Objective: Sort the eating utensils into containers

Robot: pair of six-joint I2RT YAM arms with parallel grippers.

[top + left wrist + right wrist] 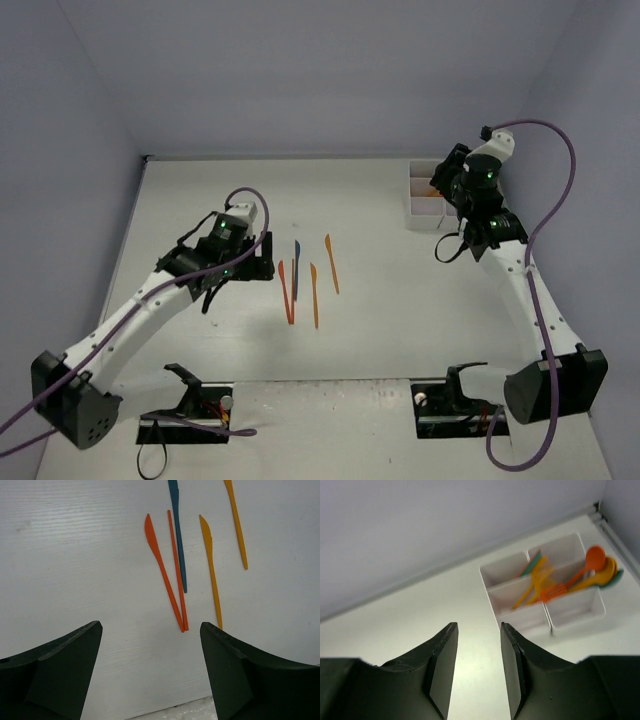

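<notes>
Left fingers: the two dark fingers of the left gripper are standing wide apart and gripping nothing, with only bare table showing between them.
Left gripper, place: it is hovering well above the table, just left of the loose utensils, with its tips pointing toward their near ends.
Loose utensils: five are lying flat near the middle of the table, well apart from the tray.
Leftmost pair: a red-orange knife and a thin red-orange handle are lying in a narrow V, meeting at their near ends.
Teal piece: a teal utensil is lying just beside the thin handle, and the edge of the wrist view is cutting off its head.
Orange pair: an orange knife is lying apart to the right, and a second orange utensil is lying farther right and farther back.
Right fingers: the fingers of the right gripper are standing partly apart, with an empty gap between them.
Right gripper, place: it is hanging above the table's far right corner, near the tray.
Tray: the white tray is sitting by the back wall.
Tray contents: orange spoons and a red-orange spoon are leaning out of the right column. Orange and red-orange forks are lying in the left column — teal and red tips are showing in the compartment behind them.
</notes>
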